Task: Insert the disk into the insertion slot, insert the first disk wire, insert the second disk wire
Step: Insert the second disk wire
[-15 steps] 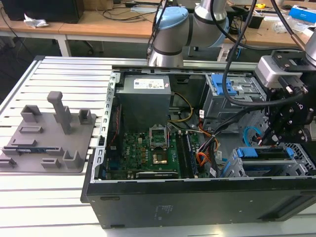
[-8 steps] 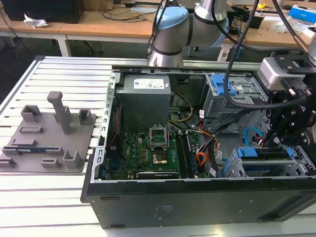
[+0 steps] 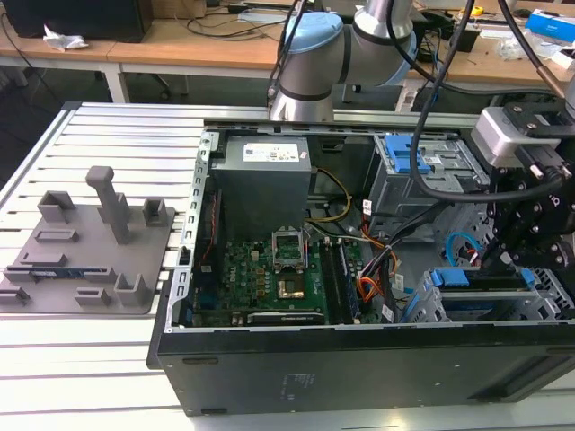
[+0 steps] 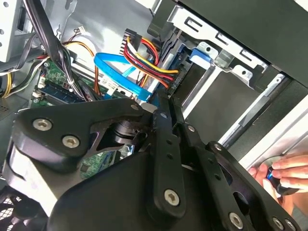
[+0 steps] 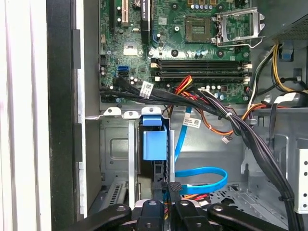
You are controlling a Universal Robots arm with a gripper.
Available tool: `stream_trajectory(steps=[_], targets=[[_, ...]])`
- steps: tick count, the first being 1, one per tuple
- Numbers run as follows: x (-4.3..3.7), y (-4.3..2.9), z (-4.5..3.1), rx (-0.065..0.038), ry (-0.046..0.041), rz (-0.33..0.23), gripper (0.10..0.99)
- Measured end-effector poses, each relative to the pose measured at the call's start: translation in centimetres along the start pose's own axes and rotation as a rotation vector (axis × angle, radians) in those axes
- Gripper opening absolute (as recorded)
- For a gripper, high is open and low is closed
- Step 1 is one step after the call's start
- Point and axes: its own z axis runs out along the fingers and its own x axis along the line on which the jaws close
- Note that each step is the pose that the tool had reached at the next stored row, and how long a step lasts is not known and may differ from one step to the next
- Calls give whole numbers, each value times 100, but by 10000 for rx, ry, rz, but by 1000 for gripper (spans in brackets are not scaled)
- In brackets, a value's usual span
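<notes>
The disk [image 3: 463, 277], in its bright blue carrier, sits inside the insertion slot [image 3: 550, 296], the perforated silver cage at the case's near corner on the exterior view's right. In the first wrist view the blue carrier [image 5: 155, 143] stands between the cage walls [image 5: 132, 159]. My gripper [image 5: 174, 193] is right at the disk's end, shut on the black connector [image 5: 174, 186] of the blue disk wire [image 5: 207, 175]. Red, yellow and black power wires [image 4: 147, 57] run to the same spot beside the fingertips [image 4: 163, 101]. The gripper [image 3: 497, 262] hangs just above the cage.
The open case holds a motherboard [image 3: 278, 269], a power supply [image 3: 265, 171] and a taller cage with a blue latch [image 3: 409, 157]. A thick black cable bundle [image 5: 250, 134] crosses near the slot. A hand [image 4: 288, 175] shows outside the case. A grey fixture tray [image 3: 90, 242] lies at the exterior view's left.
</notes>
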Motion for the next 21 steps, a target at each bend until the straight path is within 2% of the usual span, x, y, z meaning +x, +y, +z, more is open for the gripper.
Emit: stream_trajectory(steps=[13,21], targets=[[4,-12,34,-14,0,0,161],[6,-12,90,-21,2,0,161]])
